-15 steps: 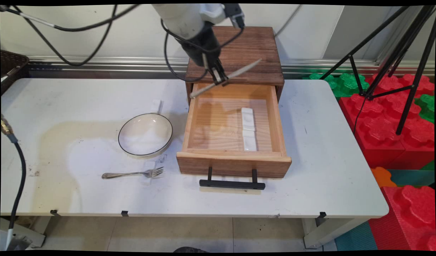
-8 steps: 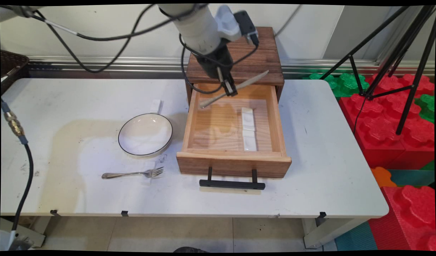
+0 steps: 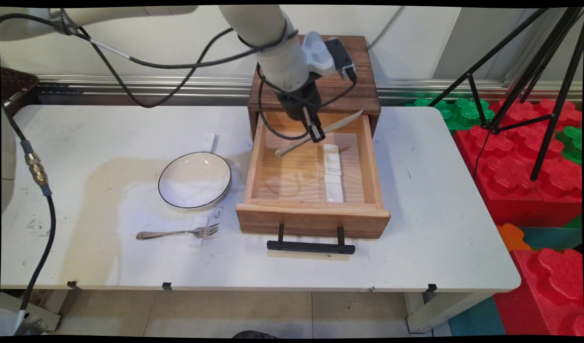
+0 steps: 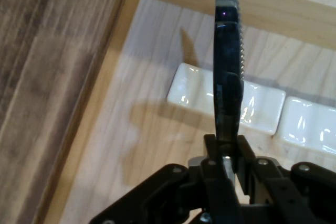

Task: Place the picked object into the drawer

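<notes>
Gripper point(image 3: 317, 137) pinched shut on a knife point(image 3: 340, 123), fingers clamped on it about mid-length, over the back part of the open drawer point(image 3: 313, 220). Knife held roughly level and slanted in main view: blade end points up-right toward the drawer's far right corner, handle end points down-left over the drawer floor. Knife is off the floor; its shadow lies on the wood below. Hand view shows the knife point(image 4: 227, 72) edge-on, rising from between the closed fingers point(image 4: 245, 153), serrated edge on the picture's right, tip running past the top edge. White rest point(image 3: 334, 173) lies on the drawer floor toward the right side, long axis front to back, in segments; gripper is just above and beside its far end. Hand view: rest point(image 4: 194, 88) directly under the blade, glossy, crossing the picture left to right. Cabinet point(image 3: 363, 90) of dark wood behind the drawer, at the table's far edge; drawer has a black bar handle point(image 3: 311, 247) at front. Left of the drawer on the table point(image 3: 439, 214): a white bowl point(image 3: 195, 180) with dark rim, near the drawer's left wall but apart. Fork point(image 3: 177, 233) lies in front of the bowl, tines toward the drawer, on a small white pad. Black cables point(image 3: 144, 62) hang from the arm.
</notes>
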You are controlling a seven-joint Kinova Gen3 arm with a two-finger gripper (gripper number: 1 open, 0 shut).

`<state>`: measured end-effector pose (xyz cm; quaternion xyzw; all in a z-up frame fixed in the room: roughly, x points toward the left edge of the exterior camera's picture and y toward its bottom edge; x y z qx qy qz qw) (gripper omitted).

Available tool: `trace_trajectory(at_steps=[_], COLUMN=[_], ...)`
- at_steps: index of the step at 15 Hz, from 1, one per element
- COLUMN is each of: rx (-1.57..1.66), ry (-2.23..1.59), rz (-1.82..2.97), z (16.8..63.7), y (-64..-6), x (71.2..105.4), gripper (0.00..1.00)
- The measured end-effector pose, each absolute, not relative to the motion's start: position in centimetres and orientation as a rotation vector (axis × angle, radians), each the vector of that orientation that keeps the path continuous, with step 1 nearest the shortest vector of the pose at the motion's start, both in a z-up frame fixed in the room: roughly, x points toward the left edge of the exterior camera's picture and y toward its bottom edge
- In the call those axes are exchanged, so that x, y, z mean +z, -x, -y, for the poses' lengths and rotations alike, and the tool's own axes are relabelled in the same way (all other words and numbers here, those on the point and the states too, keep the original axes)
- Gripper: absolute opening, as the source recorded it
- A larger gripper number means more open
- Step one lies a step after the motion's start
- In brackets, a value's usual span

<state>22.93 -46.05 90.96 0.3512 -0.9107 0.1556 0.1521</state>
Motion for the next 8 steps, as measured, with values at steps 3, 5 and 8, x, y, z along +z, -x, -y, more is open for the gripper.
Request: trace_trajectory(at_steps=[3,5,8], rx=[0.432,0.426,0.421], ry=[-1.02,-1.023,-1.019], rz=[2.628,2.64,2.66], z=[46.5,46.7,46.7], y=[-22.6,-22.6,-22.7], x=[89.6,88.9,88.1], gripper=[0.0,0.0,0.0])
